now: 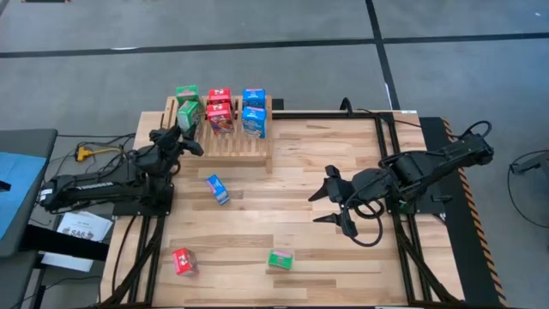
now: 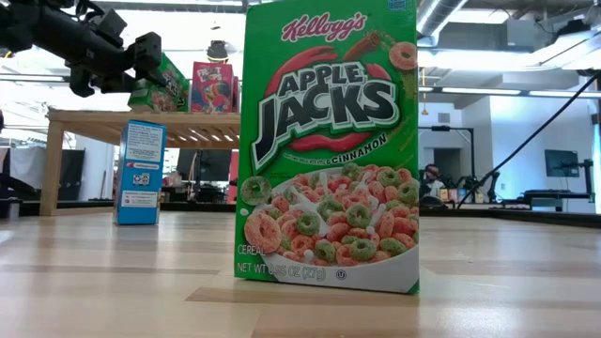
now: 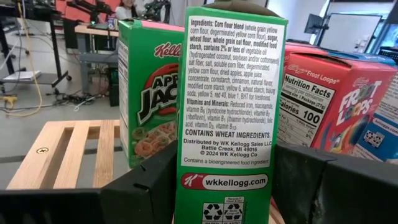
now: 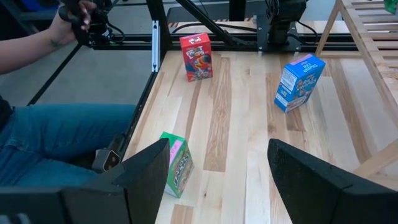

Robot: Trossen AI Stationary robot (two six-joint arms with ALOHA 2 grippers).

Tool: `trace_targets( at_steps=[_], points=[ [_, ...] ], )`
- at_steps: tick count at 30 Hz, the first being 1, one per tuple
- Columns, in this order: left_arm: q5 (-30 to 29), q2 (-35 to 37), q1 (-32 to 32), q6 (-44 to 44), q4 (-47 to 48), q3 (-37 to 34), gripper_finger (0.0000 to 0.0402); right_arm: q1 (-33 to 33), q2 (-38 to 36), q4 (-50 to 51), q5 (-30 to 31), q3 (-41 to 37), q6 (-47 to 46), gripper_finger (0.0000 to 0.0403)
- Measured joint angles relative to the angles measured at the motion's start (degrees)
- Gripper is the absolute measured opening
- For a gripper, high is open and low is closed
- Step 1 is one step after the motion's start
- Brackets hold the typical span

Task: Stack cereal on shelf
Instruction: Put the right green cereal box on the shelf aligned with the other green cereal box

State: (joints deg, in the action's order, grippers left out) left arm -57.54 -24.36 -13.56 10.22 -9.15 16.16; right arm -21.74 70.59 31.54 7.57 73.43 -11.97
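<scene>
Your left gripper (image 1: 183,137) is sitting at the upper left of the high view, right at the left end of the shelf (image 1: 244,148), and its jaws are clamped on a green Apple Jacks box (image 3: 229,118). In the left wrist view that box is standing upright between the jaws, long axis vertical, narrow ingredients side facing the camera. A second green Apple Jacks box (image 3: 144,99) is standing just behind it on the rack, and a red Froot Loops box (image 3: 336,99) is just beside it to the right of that frame. So the thing to watch is that the held box is standing upright on the slats with neighbours close by, and I'd guess you're needing to let go without clipping them.

Your right gripper (image 1: 339,206) is hovering over the middle right of the surface (image 1: 343,266), jaws spread wide and holding nothing. Three boxes are still lying loose on the surface: a blue one (image 1: 218,189) in the middle, a red one (image 1: 184,261) at lower left and a green one (image 1: 280,258) at lower middle. The right arm is looking nearer to the green one, which is sitting left of and below its jaws in the high view.
</scene>
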Motion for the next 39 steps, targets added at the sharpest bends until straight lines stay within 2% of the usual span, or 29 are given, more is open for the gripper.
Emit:
trace_targets(
  at_steps=[5, 19, 33, 39],
  points=[
    [0.01, 0.0, 0.0, -0.02, 0.08, 0.0, 0.0195, 0.01, 0.01, 0.75, 0.0, 0.0, -0.01, 0.0297],
    [1.28, 0.02, 0.0, -0.47, 0.24, 0.0, 0.0251, 0.02, 0.0, 1.1, 0.0, 0.0, -0.06, 0.0297],
    [0.13, 0.02, 0.45, -0.9, 0.48, 0.0, 0.0254, 0.0, 0.02, 1.08, -0.02, 0.0, -0.33, 0.0297],
    [-5.14, 0.04, 2.59, -0.76, 0.65, 0.0, 0.0254, 0.0, 0.01, 1.08, -0.03, 0.0, -1.59, 0.0297]
  ],
)
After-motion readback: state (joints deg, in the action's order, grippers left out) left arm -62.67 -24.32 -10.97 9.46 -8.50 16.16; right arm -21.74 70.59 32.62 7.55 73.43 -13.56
